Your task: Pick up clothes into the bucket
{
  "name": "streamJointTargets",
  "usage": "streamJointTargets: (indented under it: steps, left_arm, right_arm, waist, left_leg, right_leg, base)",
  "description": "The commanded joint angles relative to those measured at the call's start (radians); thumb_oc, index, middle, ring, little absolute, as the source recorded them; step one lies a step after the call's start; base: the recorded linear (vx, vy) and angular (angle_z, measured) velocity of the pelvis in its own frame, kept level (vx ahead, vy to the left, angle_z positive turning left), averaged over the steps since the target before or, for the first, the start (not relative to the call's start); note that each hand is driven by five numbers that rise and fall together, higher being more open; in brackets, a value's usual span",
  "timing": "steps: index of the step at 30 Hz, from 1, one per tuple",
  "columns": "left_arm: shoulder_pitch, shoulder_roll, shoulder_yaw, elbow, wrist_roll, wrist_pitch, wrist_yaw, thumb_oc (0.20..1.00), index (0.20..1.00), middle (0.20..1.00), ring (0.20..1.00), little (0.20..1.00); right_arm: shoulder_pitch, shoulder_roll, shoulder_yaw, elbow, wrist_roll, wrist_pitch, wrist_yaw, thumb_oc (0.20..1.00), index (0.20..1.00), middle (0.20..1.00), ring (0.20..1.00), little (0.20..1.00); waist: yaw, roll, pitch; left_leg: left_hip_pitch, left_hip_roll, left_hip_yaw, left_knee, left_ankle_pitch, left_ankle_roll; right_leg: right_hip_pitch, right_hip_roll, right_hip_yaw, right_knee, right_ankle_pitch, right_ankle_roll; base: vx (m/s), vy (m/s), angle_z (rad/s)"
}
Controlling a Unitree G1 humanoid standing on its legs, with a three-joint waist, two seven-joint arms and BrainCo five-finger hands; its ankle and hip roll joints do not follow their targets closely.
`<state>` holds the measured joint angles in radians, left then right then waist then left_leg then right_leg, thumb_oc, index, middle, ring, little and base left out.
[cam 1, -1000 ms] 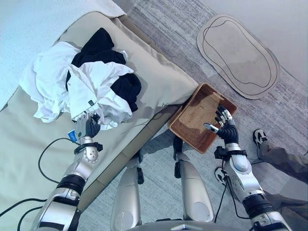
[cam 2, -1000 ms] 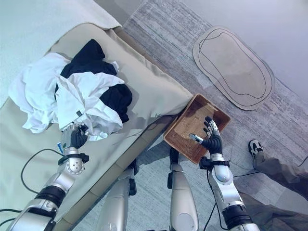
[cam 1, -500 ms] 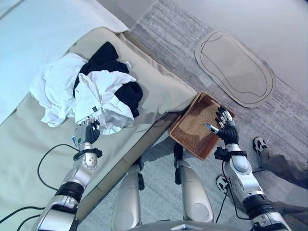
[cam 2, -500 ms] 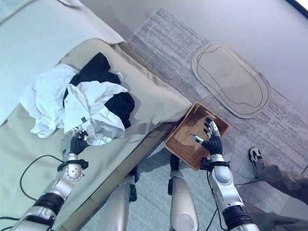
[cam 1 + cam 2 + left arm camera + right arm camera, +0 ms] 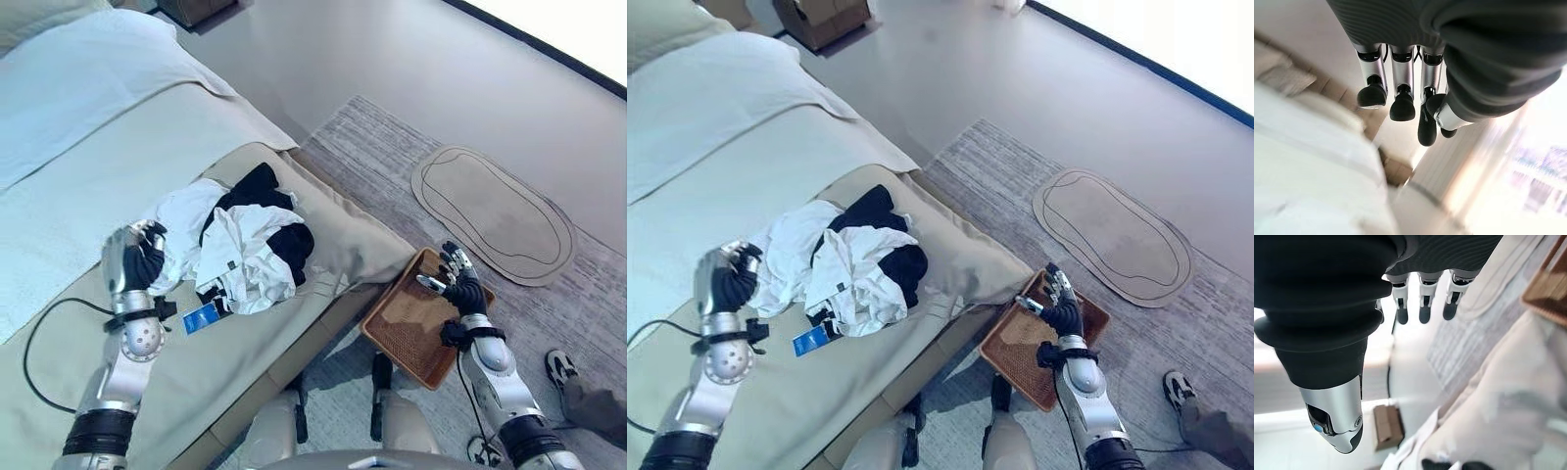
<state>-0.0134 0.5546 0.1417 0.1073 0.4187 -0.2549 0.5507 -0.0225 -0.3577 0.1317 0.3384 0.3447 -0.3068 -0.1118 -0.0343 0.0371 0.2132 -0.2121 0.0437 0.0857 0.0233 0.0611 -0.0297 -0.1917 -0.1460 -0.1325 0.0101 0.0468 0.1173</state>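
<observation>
The left hand (image 5: 132, 259) sits at the left of the left eye view, raised over the bed, with its fingers curled in toward the palm; in its wrist view the dark fingertips (image 5: 1401, 108) fold down together with the thumb and no cloth shows between them, so it looks closed on nothing. Just to its right, well below the hand, lies the pile of clothes (image 5: 240, 255): white garments crumpled around a black one, heaped in the middle of the frame on the beige cover of the bed (image 5: 323, 211). A small blue tag (image 5: 203, 317) lies on the cover just below the pile, close to the left wrist. The white sheet (image 5: 88, 108) of the bed fills the upper left. The right hand (image 5: 458, 281) shows at the lower right of the frame, held up over the far right rim of the basket (image 5: 402, 338), fingers spread and relaxed, holding nothing; its wrist view shows the fingers (image 5: 1424, 308) straight and apart. The basket is a brown woven tray standing on the grey rug (image 5: 392, 147) beside the bed's corner, with no clothes in it. Further toward the right lies an oval floor mat (image 5: 495, 215) with a dark outline. A person's shoe (image 5: 563, 367) shows at the lower right edge.
</observation>
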Motion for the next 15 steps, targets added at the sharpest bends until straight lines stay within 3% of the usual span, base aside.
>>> streamJointTargets:
  steps: [1, 5, 10, 11, 12, 13, 15]
  left_arm:
    - [-0.039, 0.069, 0.053, -0.066, -0.007, -0.057, 0.005, 0.2, 0.2, 0.2, 0.2, 0.2]
    - [-0.083, 0.097, 0.076, -0.145, -0.015, -0.072, 0.002, 0.2, 0.2, 0.2, 0.2, 0.2]
    - [-0.106, 0.098, 0.052, -0.115, -0.031, -0.061, -0.016, 0.2, 0.2, 0.2, 0.2, 0.2]
    - [-0.104, 0.096, 0.044, -0.1, -0.035, -0.058, -0.021, 0.592, 0.592, 0.592, 0.592, 0.592]
    - [-0.104, 0.091, 0.028, -0.072, -0.037, -0.053, -0.026, 0.9, 0.9, 0.9, 0.9, 0.9]
    - [-0.106, 0.092, 0.026, -0.068, -0.037, -0.055, -0.024, 1.0, 1.0, 1.0, 1.0, 1.0]
    - [-0.123, 0.059, -0.047, 0.046, -0.052, -0.035, -0.042, 1.0, 1.0, 1.0, 1.0, 1.0]
  right_arm:
    - [-0.012, 0.02, 0.008, -0.019, -0.007, -0.028, 0.018, 1.0, 1.0, 1.0, 1.0, 1.0]
    - [-0.007, 0.028, 0.026, -0.008, -0.014, -0.015, 0.038, 1.0, 1.0, 1.0, 1.0, 1.0]
    - [0.0, 0.032, 0.039, -0.007, -0.011, -0.005, 0.05, 1.0, 1.0, 1.0, 1.0, 1.0]
    - [0.001, 0.034, 0.04, -0.01, -0.009, -0.003, 0.052, 1.0, 1.0, 1.0, 1.0, 1.0]
    - [0.002, 0.035, 0.044, -0.012, -0.005, -0.002, 0.057, 1.0, 1.0, 1.0, 1.0, 1.0]
    - [0.002, 0.034, 0.043, -0.012, -0.005, -0.002, 0.057, 1.0, 1.0, 1.0, 1.0, 1.0]
    - [0.002, 0.034, 0.051, -0.014, -0.001, 0.001, 0.055, 1.0, 1.0, 1.0, 1.0, 1.0]
  waist:
    - [0.009, -0.056, -0.036]
    - [0.015, -0.051, -0.059]
    - [0.011, -0.047, -0.075]
    - [0.009, -0.047, -0.076]
    - [0.005, -0.048, -0.076]
    - [0.006, -0.048, -0.076]
    - [-0.006, -0.049, -0.071]
  left_leg:
    - [-0.017, 0.029, -0.007, 0.111, -0.089, -0.031]
    - [0.034, 0.027, -0.01, 0.083, -0.088, -0.034]
    - [0.06, 0.026, -0.009, 0.067, -0.083, -0.035]
    - [0.063, 0.027, -0.008, 0.065, -0.084, -0.035]
    - [0.062, 0.027, -0.007, 0.066, -0.084, -0.035]
    - [0.062, 0.028, -0.008, 0.066, -0.084, -0.035]
    - [0.05, 0.028, -0.005, 0.073, -0.082, -0.033]
  right_leg:
    - [0.029, -0.092, -0.048, -0.014, 0.052, 0.057]
    - [0.079, -0.089, -0.063, -0.025, 0.042, 0.057]
    - [0.102, -0.084, -0.065, -0.034, 0.039, 0.056]
    - [0.102, -0.083, -0.065, -0.034, 0.039, 0.056]
    - [0.101, -0.082, -0.062, -0.034, 0.039, 0.056]
    - [0.1, -0.082, -0.062, -0.034, 0.039, 0.056]
    - [0.087, -0.081, -0.059, -0.03, 0.041, 0.055]
  base:
    - [0.08, -0.042, 0.09]
    - [0.07, -0.037, 0.07]
    - [0.04, -0.02, 0.02]
    - [0.0, 0.0, 0.0]
    - [0.0, 0.0, 0.0]
    - [0.0, 0.0, 0.0]
    - [-0.03, 0.009, -0.01]
